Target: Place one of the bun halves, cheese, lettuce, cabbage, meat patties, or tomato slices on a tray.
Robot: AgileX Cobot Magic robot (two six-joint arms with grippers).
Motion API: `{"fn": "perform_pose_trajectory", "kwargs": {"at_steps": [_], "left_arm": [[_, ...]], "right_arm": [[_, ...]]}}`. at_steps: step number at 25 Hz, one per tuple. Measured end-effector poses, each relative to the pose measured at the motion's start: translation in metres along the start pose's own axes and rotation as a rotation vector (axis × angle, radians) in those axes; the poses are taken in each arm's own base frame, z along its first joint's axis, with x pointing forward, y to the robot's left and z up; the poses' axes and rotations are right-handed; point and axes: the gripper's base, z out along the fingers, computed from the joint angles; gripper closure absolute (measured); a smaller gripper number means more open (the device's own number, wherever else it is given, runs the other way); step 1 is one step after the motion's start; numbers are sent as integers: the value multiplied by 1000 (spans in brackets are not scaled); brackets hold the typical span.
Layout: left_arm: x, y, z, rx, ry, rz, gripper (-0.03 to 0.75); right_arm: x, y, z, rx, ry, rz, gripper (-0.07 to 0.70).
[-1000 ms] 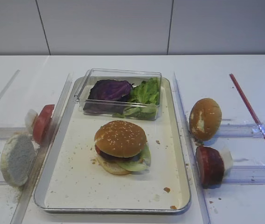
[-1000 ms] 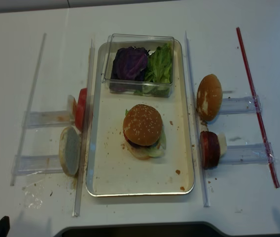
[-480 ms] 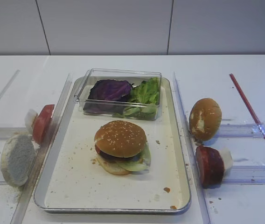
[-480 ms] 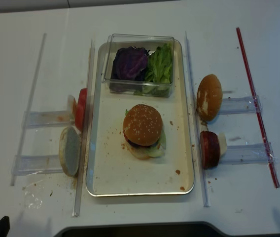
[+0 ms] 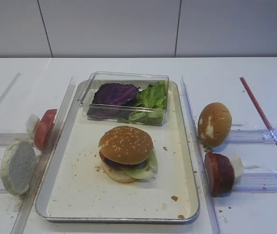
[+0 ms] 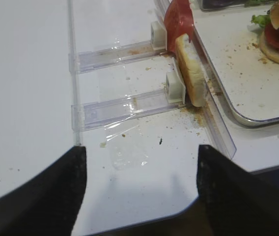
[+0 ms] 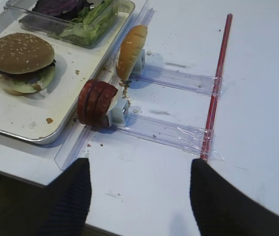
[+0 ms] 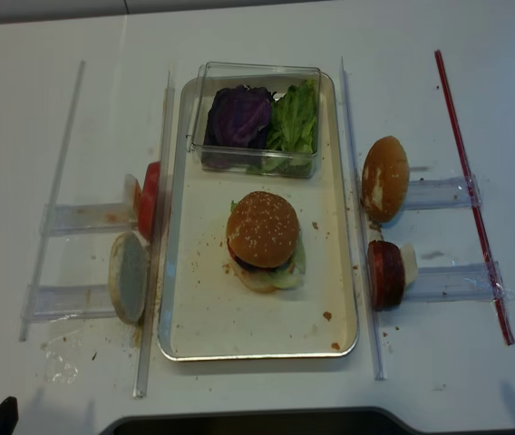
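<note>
— So what's hidden from you rn?

— Mostly the arms. On both overhead cams I see no arm bodies, and only one shows dark bits at the bottom corners. Right gripper (image 7: 137, 194) shows only as two dark textured fingers (image 7: 70, 196) at the bottom of its wrist cam, spread wide, nothing betw them. Left gripper (image 6: 139, 189) same deal: two dark blurry fingers (image 6: 46, 189) wide apart, holding nothing, above bare table.

— And the bun half?

— Sesame bun top (image 5: 126, 144), domed, golden-brown, sits atop a stacked burger mid-tray. Patty & tomato under it mostly covered; only dark and red edges peek out, plus a pale lettuce leaf (image 5: 146, 168) at the right.

— Tray?

— Silver metal tray (image 5: 189, 195), rounded corners, raised rim, cream floor w/ crumbs. Clear plastic box (image 5: 124, 97) at its far end holds purple cabbage (image 5: 114, 93) & ruffled green leaves.

— Off-tray stuff?

— Right: smooth brown bun (image 5: 214, 124) and meat patties (image 5: 219, 173), standing on edge in clear slotted holders. Left: tomato slices (image 5: 44, 127), pale flat bun half (image 5: 17, 166). Red strip (image 5: 265, 122) on the far right, cut off by frame. No readable writing anywhere.
</note>
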Motion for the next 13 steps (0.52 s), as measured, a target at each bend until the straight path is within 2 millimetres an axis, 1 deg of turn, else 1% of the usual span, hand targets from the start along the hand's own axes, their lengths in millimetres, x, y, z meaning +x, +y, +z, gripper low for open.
{"fn": "perform_pose_trajectory", "kwargs": {"at_steps": [13], "left_arm": [[0,0,0,0,0,0,277]], "right_arm": [[0,0,0,0,1,0,184]]}}
